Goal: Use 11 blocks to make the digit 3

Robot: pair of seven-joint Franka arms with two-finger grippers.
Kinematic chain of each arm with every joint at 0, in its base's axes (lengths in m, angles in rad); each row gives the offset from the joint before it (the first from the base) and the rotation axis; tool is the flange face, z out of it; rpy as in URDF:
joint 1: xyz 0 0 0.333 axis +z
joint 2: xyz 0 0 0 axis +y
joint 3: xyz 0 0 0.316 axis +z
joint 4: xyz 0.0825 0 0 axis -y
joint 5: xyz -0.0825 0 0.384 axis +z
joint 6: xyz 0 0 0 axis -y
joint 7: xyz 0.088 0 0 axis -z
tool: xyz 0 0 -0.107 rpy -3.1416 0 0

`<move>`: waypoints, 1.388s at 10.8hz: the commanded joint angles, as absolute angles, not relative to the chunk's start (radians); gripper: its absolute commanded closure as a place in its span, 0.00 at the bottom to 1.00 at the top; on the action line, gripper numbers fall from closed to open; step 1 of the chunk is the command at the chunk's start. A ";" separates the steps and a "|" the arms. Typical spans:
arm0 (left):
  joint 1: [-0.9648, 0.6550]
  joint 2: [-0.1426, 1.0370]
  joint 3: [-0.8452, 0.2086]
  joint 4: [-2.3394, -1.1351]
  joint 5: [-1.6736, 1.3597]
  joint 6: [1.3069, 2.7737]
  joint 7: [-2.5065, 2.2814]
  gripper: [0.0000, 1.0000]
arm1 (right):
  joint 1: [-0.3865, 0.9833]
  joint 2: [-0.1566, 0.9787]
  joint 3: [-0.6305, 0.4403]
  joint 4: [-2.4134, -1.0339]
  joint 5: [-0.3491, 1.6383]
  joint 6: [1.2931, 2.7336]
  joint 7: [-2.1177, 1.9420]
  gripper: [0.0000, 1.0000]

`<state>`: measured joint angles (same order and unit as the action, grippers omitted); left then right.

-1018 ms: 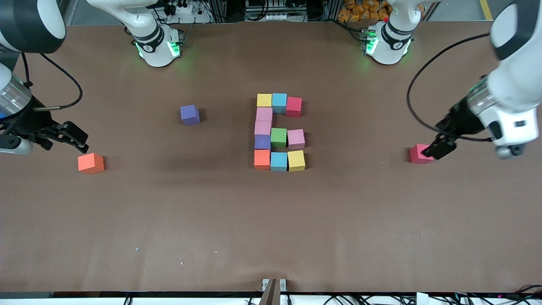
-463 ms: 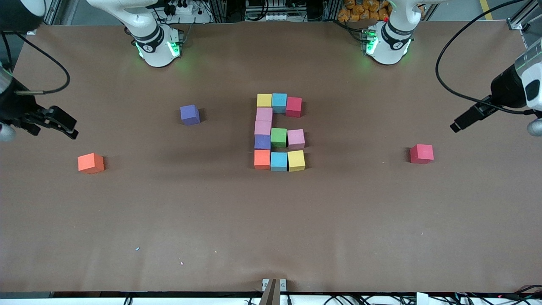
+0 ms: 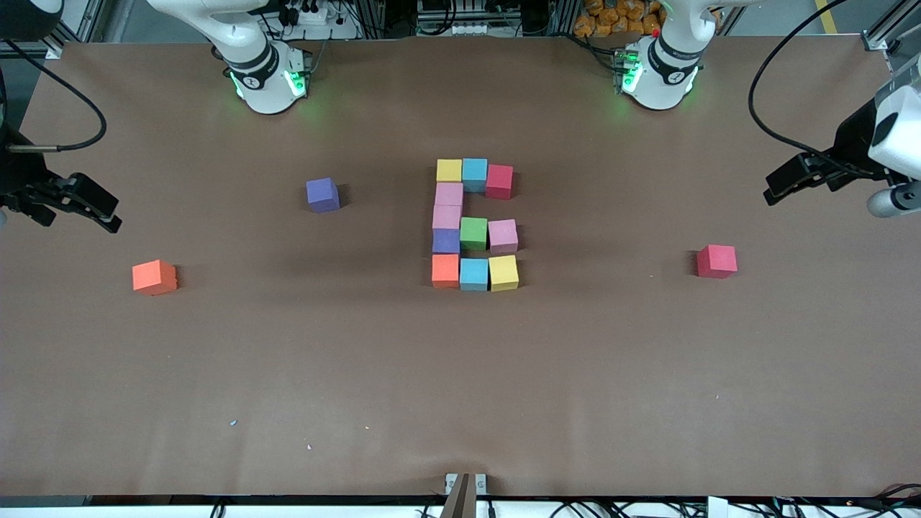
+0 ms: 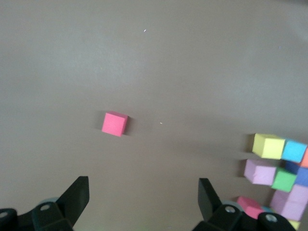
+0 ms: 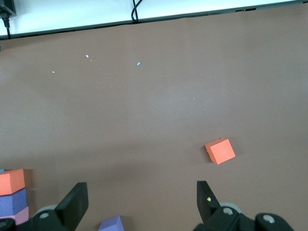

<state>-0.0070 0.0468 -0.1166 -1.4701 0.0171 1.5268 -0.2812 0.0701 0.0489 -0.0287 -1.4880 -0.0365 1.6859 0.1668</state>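
Nearest the front camera we see bare brown table cover (image 3: pixel 460 388) with a few tiny specks. Next, the cluster of small matte foam cubes (image 3: pixel 475 224) mid-table: its nearest row is orange (image 3: pixel 445 270), light blue (image 3: pixel 473 274), yellow (image 3: pixel 504 273), touching. Farther: purple (image 3: pixel 446 241), green (image 3: pixel 473 233), pink (image 3: pixel 503 236). Then two pink cubes (image 3: pixel 448 206) stacked in a column on the right arm's side. Farthest row: yellow (image 3: pixel 449 170), light blue (image 3: pixel 475 174), red (image 3: pixel 499 180).

We see three loose cubes well apart from the cluster: an orange foam cube (image 3: pixel 154 277) and a purple foam cube (image 3: pixel 322 194) toward the right arm's end, and a red-pink foam cube (image 3: pixel 717 261) toward the left arm's end.

The right gripper (image 3: pixel 90 207) hangs over the table above the orange cube, jaws wide, empty. The left gripper (image 3: pixel 795 180) hangs over the left arm's end, jaws wide, empty.
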 commanded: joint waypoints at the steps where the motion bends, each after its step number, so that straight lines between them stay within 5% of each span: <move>1: -0.017 0.020 -0.135 -1.460 0.077 1.494 -0.219 0.00 | 0.048 0.058 -0.020 -1.456 -0.045 1.669 0.161 0.00; 15: -0.014 -0.006 -0.143 -1.442 0.020 1.473 -0.202 0.00 | -0.002 0.066 -0.018 -1.468 -0.031 1.621 -0.020 0.00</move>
